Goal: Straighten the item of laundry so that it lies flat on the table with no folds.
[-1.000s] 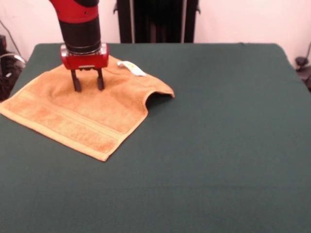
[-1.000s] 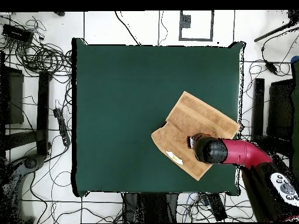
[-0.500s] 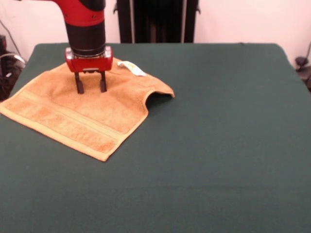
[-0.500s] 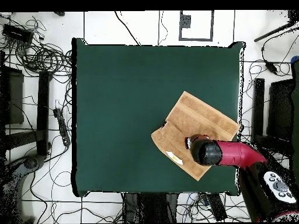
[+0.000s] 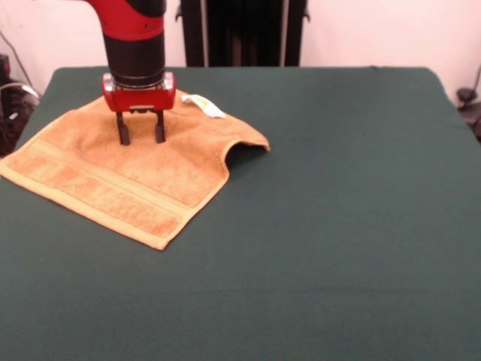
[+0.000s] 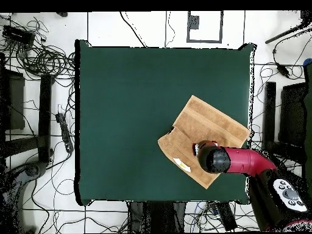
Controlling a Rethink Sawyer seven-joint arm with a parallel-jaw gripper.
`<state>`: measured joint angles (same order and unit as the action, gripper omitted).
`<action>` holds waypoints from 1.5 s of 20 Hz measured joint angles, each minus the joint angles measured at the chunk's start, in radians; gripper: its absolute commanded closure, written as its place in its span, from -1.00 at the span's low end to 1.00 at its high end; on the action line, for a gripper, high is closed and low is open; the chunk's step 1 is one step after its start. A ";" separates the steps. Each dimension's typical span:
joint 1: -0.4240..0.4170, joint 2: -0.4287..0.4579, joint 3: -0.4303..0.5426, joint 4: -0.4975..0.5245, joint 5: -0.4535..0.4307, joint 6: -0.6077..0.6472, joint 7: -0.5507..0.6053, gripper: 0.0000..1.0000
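Note:
The item of laundry [image 5: 120,177] is an orange-tan towel lying at the left of the table [image 5: 323,226] in the front view, with a woven band along its near edge and a white tag [image 5: 203,105] at its far side. Its right corner is folded under, making a raised hump [image 5: 244,143]. My gripper [image 5: 140,138] hangs straight down over the towel's far part, open, its two dark fingers [image 5: 122,135] just above or touching the cloth with nothing between them. From overhead, the arm [image 6: 234,160] covers part of the towel [image 6: 204,131].
The table's left edge [image 5: 37,98] runs close to the towel in the front view. Cables [image 6: 42,61] and equipment lie on the floor around the table [image 6: 122,103] in the overhead view.
The gripper has shifted slightly to the right in the front view over the towel and stayed open. The towel has not moved.

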<state>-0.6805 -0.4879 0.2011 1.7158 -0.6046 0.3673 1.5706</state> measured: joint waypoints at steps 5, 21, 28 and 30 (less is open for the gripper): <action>-0.006 0.001 -0.001 0.001 0.025 0.000 0.000 -1.00; -0.032 -0.010 0.001 0.032 0.101 0.000 0.000 -1.00; -0.027 -0.012 0.001 0.040 0.119 0.000 0.000 -1.00; -0.025 -0.012 0.001 0.040 0.120 0.000 0.000 -1.00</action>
<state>-0.7058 -0.4996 0.2020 1.7563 -0.4847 0.3671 1.5706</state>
